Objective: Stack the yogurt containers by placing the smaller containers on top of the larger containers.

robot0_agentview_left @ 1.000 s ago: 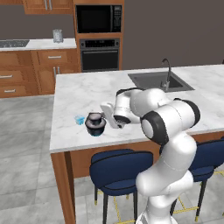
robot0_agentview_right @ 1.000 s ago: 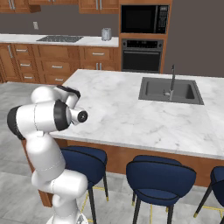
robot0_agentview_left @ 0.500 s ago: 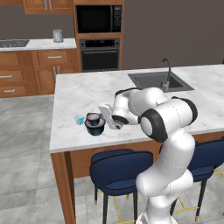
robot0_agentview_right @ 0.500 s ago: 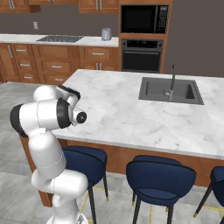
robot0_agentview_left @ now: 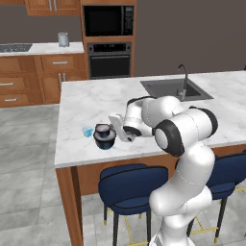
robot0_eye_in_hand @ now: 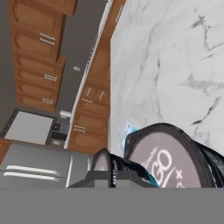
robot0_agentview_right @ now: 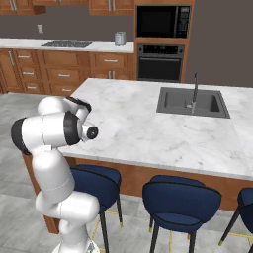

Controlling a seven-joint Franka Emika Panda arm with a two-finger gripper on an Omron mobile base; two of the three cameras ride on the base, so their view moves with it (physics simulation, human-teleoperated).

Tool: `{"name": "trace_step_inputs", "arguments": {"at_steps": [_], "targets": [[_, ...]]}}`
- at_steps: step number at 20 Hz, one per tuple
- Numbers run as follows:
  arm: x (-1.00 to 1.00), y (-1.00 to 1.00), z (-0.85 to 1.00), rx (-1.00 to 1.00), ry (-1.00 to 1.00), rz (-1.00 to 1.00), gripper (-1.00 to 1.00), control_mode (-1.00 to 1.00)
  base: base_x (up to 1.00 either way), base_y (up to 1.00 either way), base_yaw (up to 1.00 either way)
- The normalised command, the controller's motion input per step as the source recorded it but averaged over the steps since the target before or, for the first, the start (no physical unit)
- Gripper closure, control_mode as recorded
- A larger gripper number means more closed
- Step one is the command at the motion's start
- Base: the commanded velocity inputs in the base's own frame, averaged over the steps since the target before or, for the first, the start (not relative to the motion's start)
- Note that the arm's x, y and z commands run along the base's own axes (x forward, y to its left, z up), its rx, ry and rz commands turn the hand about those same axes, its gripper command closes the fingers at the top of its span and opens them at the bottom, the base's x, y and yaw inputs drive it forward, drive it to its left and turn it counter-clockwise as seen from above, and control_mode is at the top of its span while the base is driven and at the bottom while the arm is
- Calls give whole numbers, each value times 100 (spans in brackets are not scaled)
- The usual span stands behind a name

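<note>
1. The small dark round yogurt tub (robot0_agentview_left: 102, 129) sits atop the wide dark tapered tub (robot0_agentview_left: 104, 141), left of centre on the white marble island (robot0_agentview_left: 91, 101).
2. The tiny translucent light-blue cup (robot0_agentview_left: 87, 131) stands just beside them, unstacked.
3. The robot's two-finger gripper (robot0_agentview_left: 116, 126) hangs beside the stack, fingers closed, seemingly on the small dark tub.

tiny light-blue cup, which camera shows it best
The left base view: the light-blue cup stands in the open on the island counter, just left of the dark tubs. In the hand view a pale sliver peeks from behind the dark tub.
</note>
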Motion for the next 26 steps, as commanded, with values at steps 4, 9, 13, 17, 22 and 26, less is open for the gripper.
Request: {"name": "trace_step_inputs", "arguments": {"at_steps": [4,9,13,17,22,26], "targets": [[0,-11,9,3,0,0,100,-100,0,0,0],[0,-6,1,0,0,0,100,-100,0,0,0],[0,0,0,0,0,0,-100,-100,0,0,0],[0,0,1,0,0,0,-100,-100,0,0,0],[0,-1,21,0,0,0,-100,-100,0,0,0],[-3,-13,39,0,4,0,-100,-100,0,0,0]]}}
